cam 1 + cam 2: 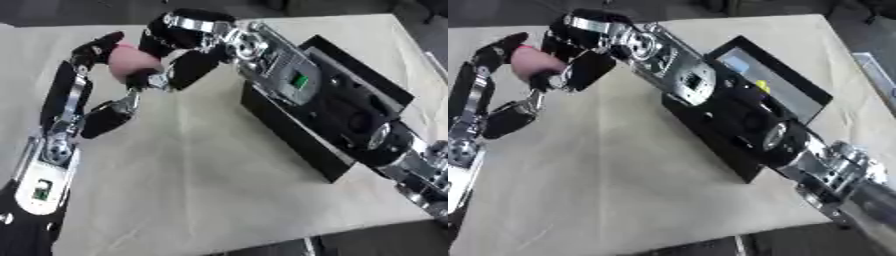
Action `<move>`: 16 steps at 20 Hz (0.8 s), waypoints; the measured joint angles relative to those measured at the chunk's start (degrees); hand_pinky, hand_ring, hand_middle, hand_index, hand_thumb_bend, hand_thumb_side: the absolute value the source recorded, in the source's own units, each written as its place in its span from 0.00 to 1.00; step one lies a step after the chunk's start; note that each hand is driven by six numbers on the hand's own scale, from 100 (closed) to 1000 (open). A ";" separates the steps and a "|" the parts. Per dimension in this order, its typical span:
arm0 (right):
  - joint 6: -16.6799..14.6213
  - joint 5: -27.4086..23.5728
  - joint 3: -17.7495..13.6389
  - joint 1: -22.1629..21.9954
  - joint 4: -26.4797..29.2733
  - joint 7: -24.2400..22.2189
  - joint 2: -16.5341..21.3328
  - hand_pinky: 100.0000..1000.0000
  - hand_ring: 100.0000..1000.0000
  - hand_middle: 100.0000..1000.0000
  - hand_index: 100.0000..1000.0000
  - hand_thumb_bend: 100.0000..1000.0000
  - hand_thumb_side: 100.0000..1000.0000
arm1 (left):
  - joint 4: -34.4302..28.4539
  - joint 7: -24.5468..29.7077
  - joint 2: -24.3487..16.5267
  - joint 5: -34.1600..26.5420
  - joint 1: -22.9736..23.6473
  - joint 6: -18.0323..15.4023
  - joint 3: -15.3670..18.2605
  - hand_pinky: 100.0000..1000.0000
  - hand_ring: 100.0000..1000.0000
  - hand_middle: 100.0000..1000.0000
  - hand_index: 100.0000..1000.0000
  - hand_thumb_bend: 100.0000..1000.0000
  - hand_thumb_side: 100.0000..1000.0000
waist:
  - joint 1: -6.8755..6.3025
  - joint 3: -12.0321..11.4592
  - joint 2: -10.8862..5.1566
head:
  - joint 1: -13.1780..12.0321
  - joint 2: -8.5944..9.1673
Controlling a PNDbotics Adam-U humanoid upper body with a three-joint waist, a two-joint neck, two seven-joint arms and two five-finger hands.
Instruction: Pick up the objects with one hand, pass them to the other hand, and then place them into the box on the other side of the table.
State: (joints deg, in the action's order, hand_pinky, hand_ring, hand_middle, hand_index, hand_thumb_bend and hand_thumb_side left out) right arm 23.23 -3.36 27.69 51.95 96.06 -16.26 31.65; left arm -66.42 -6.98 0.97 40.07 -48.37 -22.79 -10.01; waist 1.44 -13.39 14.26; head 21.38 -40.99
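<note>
Gripping a pink object [131,59], both hands (left [92,75], right [188,42]) meet above the beige table [192,180].

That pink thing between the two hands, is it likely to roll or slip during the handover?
The pink object looks rounded and smooth, so it would probably roll if dropped on the table. Fingers of both the left robot hand and the right robot hand curl around it, so a slip seems less likely.

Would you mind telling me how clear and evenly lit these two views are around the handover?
Left eye view: soft and slightly blurred, the pink object shows no surface detail between the left hand and right hand; even light, silver joints glinting. Right eye view: same softness; pale glare on the black box interior, a small yellow thing inside indistinct.
</note>
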 measured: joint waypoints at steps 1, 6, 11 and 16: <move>0.09 -0.27 -0.14 -0.01 0.40 0.09 0.11 0.86 0.62 0.36 0.42 0.33 0.00 | 0.01 -0.34 -0.01 0.78 0.00 1.03 0.14 0.71 0.69 0.68 0.92 0.78 0.80 | -0.03 0.03 -0.01 | 0.00 0.00; 0.66 -1.95 -1.27 -1.24 2.79 0.81 1.73 0.87 0.63 0.36 0.42 0.33 0.00 | 0.00 -2.22 -0.93 3.59 0.10 5.14 0.89 0.71 0.70 0.68 0.92 0.78 0.86 | -0.34 0.34 -0.14 | 0.25 -0.06; 1.85 -4.99 -3.69 -3.77 5.30 1.96 4.93 0.87 0.63 0.37 0.44 0.33 0.00 | -0.03 -2.87 -4.01 4.30 0.96 7.11 1.75 0.72 0.69 0.68 0.92 0.68 0.81 | -0.34 0.63 -0.81 | 0.60 -0.24; 2.92 -9.59 -7.32 -7.52 8.31 3.15 9.44 0.88 0.64 0.38 0.45 0.32 0.00 | -0.61 -1.08 -8.11 3.04 1.99 6.28 1.90 0.72 0.68 0.68 0.91 0.58 0.77 | -0.36 1.05 -0.92 | 1.23 -0.27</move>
State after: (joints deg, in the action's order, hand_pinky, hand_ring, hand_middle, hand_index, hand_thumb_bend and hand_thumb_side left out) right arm 26.15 -12.95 20.37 44.43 104.37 -13.11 41.10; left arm -67.03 -8.06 -7.14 43.11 -46.38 -16.51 -8.11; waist 1.09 -12.34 13.34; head 22.61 -41.26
